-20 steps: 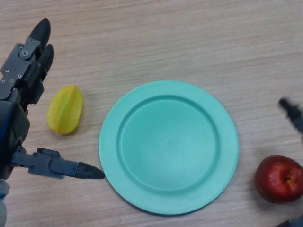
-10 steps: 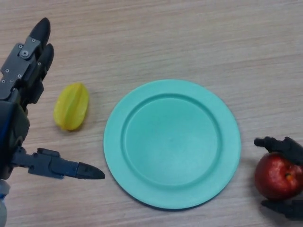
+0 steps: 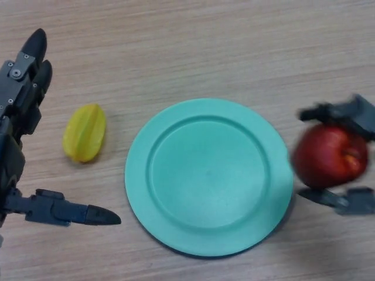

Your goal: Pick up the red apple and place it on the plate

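Observation:
The red apple (image 3: 328,156) is in my right hand (image 3: 351,115), held between fingers above it and the thumb below it, at the right rim of the plate. It looks lifted off the table. The green plate (image 3: 208,176) lies in the middle of the wooden table with nothing on it. My left hand (image 3: 17,117) is open at the left edge, fingers straight and the thumb pointing towards the plate.
A yellow starfruit (image 3: 85,132) lies on the table between my left hand and the plate. The table is light wood (image 3: 193,47).
My right hand closed round the apple, raised it and carried it left to the plate's right rim. My left hand drifted slightly left and down.

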